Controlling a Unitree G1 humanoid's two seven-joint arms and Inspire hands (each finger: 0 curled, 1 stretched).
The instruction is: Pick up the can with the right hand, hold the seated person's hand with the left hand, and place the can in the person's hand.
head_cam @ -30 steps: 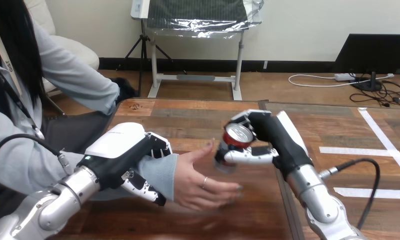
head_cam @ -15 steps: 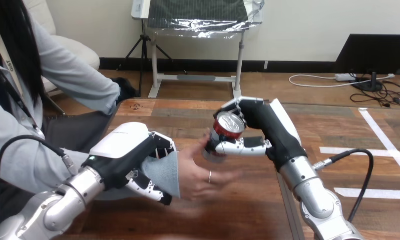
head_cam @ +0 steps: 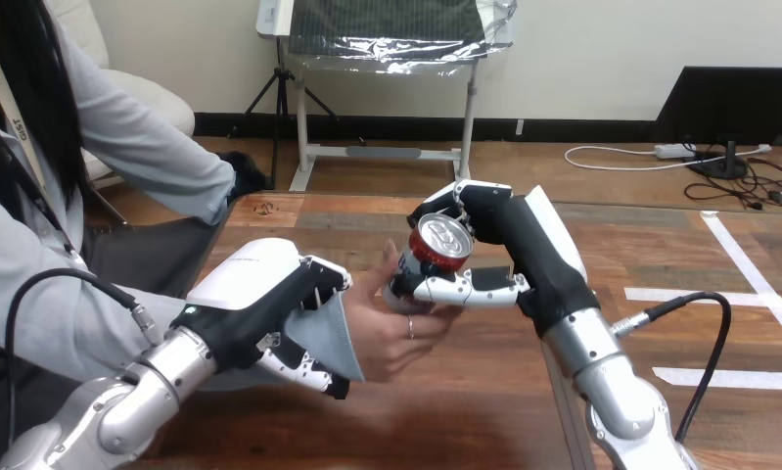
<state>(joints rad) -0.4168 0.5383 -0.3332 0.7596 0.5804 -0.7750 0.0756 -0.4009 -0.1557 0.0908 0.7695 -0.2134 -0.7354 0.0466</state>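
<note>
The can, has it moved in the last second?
Yes. Held in the right hand, the can has moved left, farther from the white tape strip on the table, and now sits over the person's hand.

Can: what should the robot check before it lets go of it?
1. Is the right hand curled round the can? Ok.
2. Is the left hand curled round the person's wrist? Ok.
3. Is the person's hand open below the can? Ok.
4. Is the bottom of the can resting on the palm? Cannot tell.
5. Is the can upright? Not ok, it leans.
</note>
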